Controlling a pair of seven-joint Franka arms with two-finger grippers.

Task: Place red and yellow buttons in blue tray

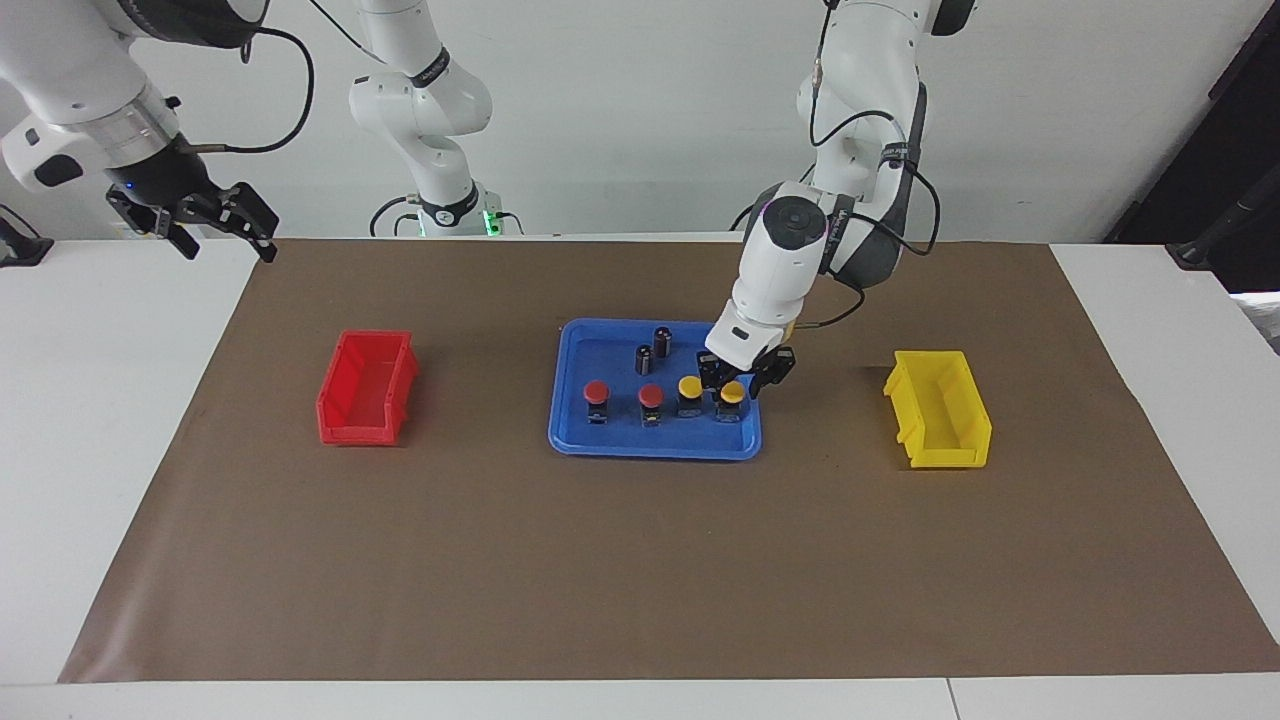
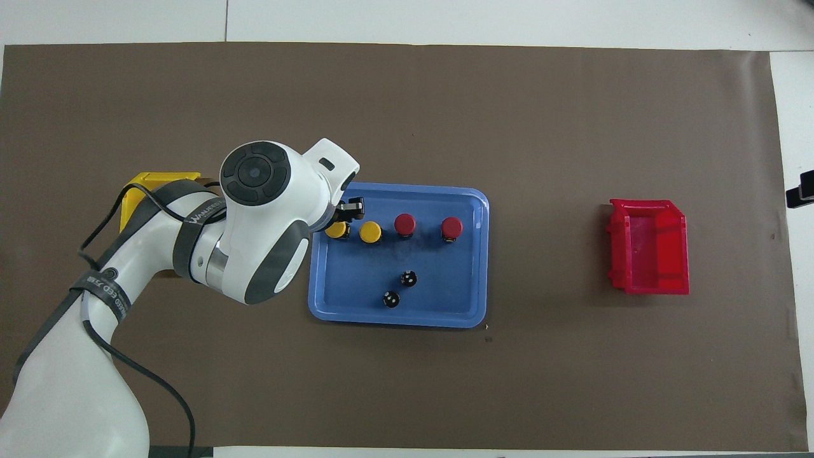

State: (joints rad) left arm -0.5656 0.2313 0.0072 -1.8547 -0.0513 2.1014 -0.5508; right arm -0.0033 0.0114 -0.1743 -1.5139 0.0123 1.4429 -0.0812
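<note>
The blue tray [image 1: 570,436] [image 2: 356,280] lies mid-table. In it, two red buttons [image 1: 596,392] [image 1: 651,397] and two yellow buttons [image 1: 690,386] [image 1: 733,392] stand upright in a row; from above they are red buttons [image 2: 452,226] [image 2: 404,223] and yellow buttons [image 2: 370,232] [image 2: 336,229]. My left gripper [image 1: 738,376] [image 2: 342,219] hangs just over the yellow button at the row's end toward the left arm, open, its fingers either side of the cap. My right gripper [image 1: 228,240] is raised over the table's corner at the right arm's end, open and holding nothing.
Two dark cylinders [image 1: 644,358] [image 1: 662,340] stand in the tray, nearer to the robots than the buttons. A red bin [image 1: 365,390] [image 2: 648,248] sits toward the right arm's end, and a yellow bin [image 1: 940,408] [image 2: 152,184] toward the left arm's end.
</note>
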